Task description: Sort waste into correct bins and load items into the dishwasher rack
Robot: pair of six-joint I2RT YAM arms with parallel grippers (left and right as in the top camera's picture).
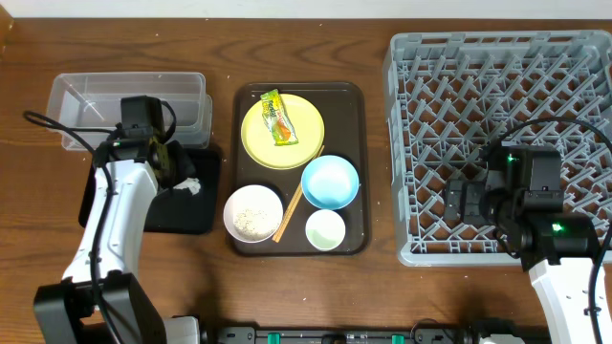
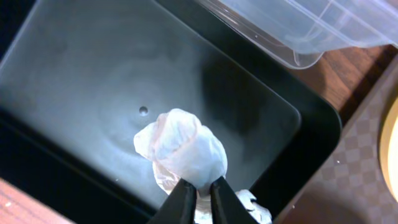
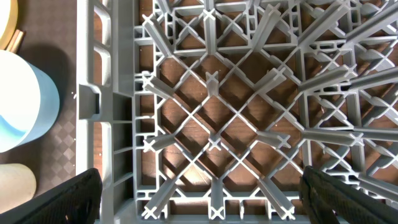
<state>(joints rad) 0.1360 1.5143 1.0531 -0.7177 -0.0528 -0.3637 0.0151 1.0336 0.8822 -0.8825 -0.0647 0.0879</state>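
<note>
My left gripper (image 2: 200,186) hangs over the shallow black tray (image 2: 93,74), its fingers nearly together and pinching a crumpled white scrap (image 2: 183,149). More of the scrap (image 2: 255,208) shows by the fingers. From overhead the left gripper (image 1: 177,167) is at the black tray (image 1: 182,215), next to the clear tub (image 1: 96,105). My right gripper (image 3: 199,193) stands wide open over the grey dishwasher rack (image 3: 211,81), holding nothing. The snack wrapper (image 1: 278,117) lies on the yellow plate (image 1: 296,134).
A dark brown serving tray (image 1: 354,105) holds the plate, a light blue bowl (image 1: 330,182), a white bowl (image 1: 253,212) with rice crumbs, a pale cup (image 1: 325,229) and wooden chopsticks (image 1: 292,205). The clear tub's corner (image 2: 311,31) overhangs the black tray.
</note>
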